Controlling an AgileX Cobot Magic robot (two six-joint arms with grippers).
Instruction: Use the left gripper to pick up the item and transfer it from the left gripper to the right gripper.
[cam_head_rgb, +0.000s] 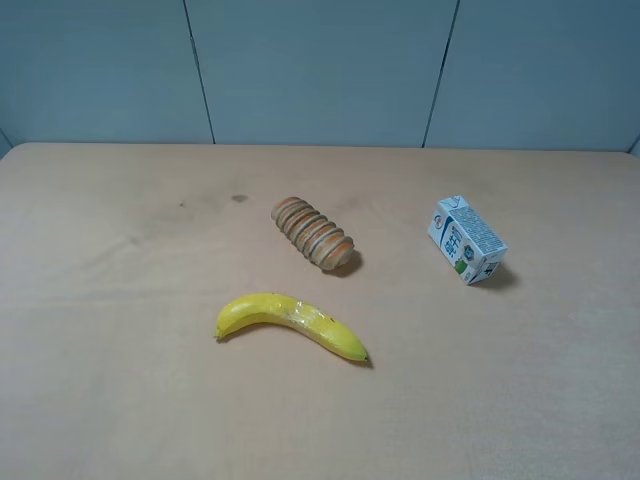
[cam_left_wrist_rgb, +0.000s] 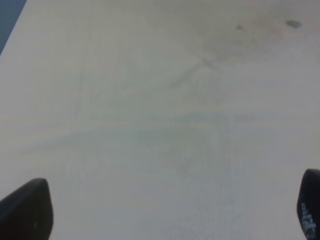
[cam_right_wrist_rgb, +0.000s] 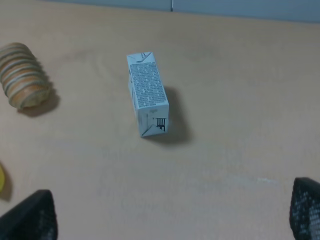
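Observation:
The item, a small white-and-blue milk carton (cam_head_rgb: 467, 240), lies on its side on the tan table at the right of the exterior high view. It also shows in the right wrist view (cam_right_wrist_rgb: 147, 93), ahead of my right gripper (cam_right_wrist_rgb: 170, 215), whose black fingertips (cam_right_wrist_rgb: 31, 216) stand wide apart and empty. My left gripper (cam_left_wrist_rgb: 165, 212) is open too, its fingertips (cam_left_wrist_rgb: 27, 210) far apart over bare table, with no carton in its view. Neither arm shows in the exterior high view.
A ribbed tan bread roll (cam_head_rgb: 314, 234) lies mid-table and shows at the edge of the right wrist view (cam_right_wrist_rgb: 22, 75). A yellow banana (cam_head_rgb: 290, 323) lies in front of it. A grey-blue panelled wall (cam_head_rgb: 320, 70) stands behind the table's far edge.

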